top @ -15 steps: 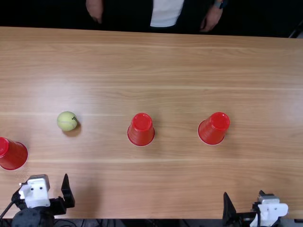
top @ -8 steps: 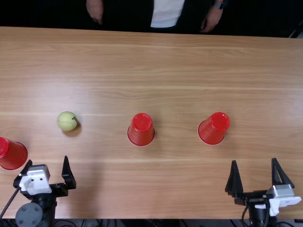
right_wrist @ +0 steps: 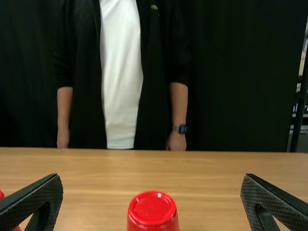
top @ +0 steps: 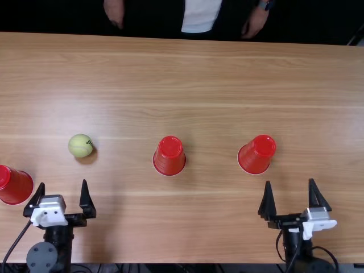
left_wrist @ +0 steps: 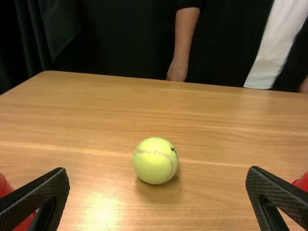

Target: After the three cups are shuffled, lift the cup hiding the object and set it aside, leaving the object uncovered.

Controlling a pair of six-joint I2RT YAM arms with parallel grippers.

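Advancing from the near edge, left gripper (top: 62,193) and right gripper (top: 289,196) gape empty; the tennis ball (top: 80,145) lies uncovered, job seemingly done.

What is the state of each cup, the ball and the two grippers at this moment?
left cup, upside down, standing apart from the ball
middle cup, upside down, standing
right cup, upside down, standing
tennis ball, uncovered, lying free
left gripper, open, holding nothing
right gripper, open, holding nothing
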